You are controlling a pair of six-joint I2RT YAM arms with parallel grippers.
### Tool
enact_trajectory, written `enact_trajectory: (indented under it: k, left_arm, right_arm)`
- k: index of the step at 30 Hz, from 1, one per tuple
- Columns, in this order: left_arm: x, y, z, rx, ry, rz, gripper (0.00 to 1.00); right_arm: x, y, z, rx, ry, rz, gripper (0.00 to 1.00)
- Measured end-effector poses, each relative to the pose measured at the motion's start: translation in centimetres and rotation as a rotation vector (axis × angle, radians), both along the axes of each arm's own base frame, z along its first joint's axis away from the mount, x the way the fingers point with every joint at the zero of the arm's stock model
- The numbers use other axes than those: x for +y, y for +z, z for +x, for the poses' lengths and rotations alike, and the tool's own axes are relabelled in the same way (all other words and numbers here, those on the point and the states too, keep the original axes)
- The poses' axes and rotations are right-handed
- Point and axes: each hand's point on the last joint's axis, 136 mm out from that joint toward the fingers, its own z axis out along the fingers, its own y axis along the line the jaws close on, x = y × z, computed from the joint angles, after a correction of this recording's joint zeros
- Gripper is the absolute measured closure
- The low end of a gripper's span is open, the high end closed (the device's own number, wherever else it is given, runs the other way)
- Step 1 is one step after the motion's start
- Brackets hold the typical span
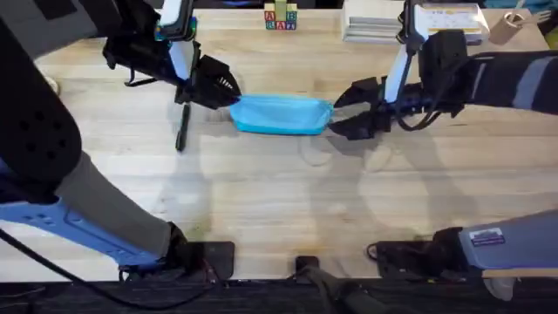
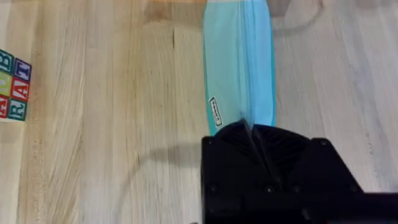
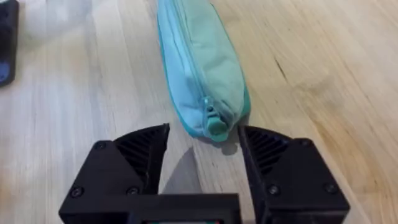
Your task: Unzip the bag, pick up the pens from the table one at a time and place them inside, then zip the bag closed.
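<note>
Roughly centred on the table [image 1: 279,201], toward 12 o'clock of the overhead view: the bag [image 1: 281,114], lying lengthwise 9-to-3, flat on the wood. Looks zipped shut end to end, judging by the closed seam in the right wrist view. One dark pen [image 1: 182,126] at 9 o'clock of the bag, just beside the left gripper, lying on the table, well outside the pouch. Toy letter blocks [image 1: 280,17] far off at 12 o'clock, irrelevant.

Left gripper [image 1: 222,87] at the bag's 9 o'clock end, fingers closed down on the fabric tip there, pinning it. Right gripper [image 3: 204,149] at the 3 o'clock end, fingers spread wide, straddling the zipper pull [image 3: 215,124] without touching it.

Step in hand, as a judgement: unzip, barely begun. Advice: keep left clamp firm as anchor; nudge right fingers forward so the pull sits squarely between pads; close on the tab only, not the cloth; then drag straight along the seam toward 9 o'clock, low and level, to avoid lifting or bunching the pouch.
</note>
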Motion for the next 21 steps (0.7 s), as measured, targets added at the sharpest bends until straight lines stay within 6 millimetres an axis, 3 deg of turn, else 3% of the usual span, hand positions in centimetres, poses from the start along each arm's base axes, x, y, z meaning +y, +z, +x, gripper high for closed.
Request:
enact_trajectory:
  k: [21]
  left_arm:
    - [0.0, 0.0, 0.0, 0.0, 0.0, 0.0, 0.959]
  right_arm:
    - [0.45, 0.75, 0.07, -0.02, 0.018, 0.044, 0.452]
